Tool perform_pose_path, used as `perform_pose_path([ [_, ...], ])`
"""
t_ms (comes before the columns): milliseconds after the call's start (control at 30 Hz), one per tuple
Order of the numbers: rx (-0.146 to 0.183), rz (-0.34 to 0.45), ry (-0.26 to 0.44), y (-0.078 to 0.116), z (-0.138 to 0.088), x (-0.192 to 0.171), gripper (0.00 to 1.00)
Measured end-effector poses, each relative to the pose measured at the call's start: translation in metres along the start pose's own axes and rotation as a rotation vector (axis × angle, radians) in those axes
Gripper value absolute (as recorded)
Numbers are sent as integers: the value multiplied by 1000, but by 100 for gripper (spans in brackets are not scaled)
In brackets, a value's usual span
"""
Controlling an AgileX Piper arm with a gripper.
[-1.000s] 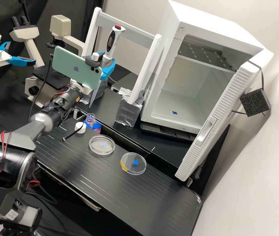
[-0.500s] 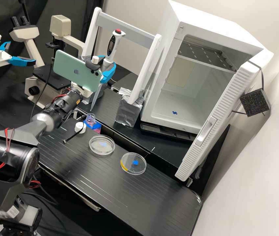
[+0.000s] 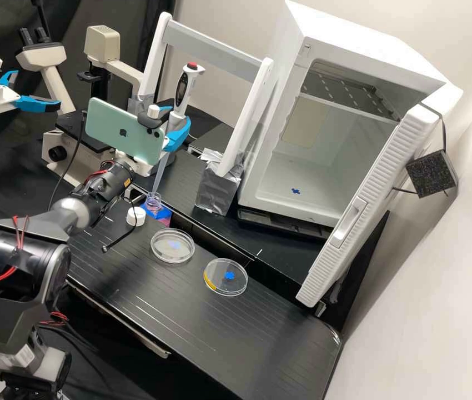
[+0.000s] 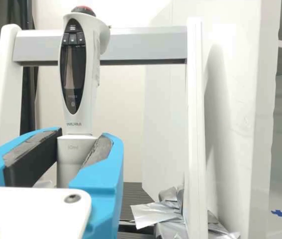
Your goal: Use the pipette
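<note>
Nearly upright, a white electronic pipette [image 3: 182,91] with a red top button hangs in the grip of the tool [image 3: 175,122], left of centre in the upper part of the high view. The tool's blue fingers [image 4: 101,181] are closed around the grey lower body, parted only by its width, with dark pads against either side. The pipette leans slightly, its slender translucent tip [image 3: 160,175] pointing down to the mouth of an open clear bottle [image 3: 153,201], left of centre; whether it enters the neck, one cannot tell.

A white screw cap [image 3: 136,216] lies on the black table [image 3: 230,339] just beside the bottle. Near the centre of the frame sits a round petri dish [image 3: 165,259], and to its lower right a second petri dish [image 3: 236,293], marked in yellow with a blue patch at its middle. A mint-green smartphone [image 3: 116,128] rides on the arm beside the tool. At upper left stands a microscope [image 3: 103,43]; at upper right, a white cabinet [image 3: 369,50] with its ribbed door [image 3: 369,194] open. Behind the pipette rises a white frame [image 3: 214,47], silver foil [image 3: 216,191] wrapped about the foot of one leg.
</note>
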Motion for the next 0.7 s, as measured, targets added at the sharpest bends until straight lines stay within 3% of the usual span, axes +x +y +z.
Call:
perform_pose_path([
  [400, -20, 76, -12, -10, 20, -25, 0],
  [700, 33, 50, -33, -15, 23, -49, 0],
])
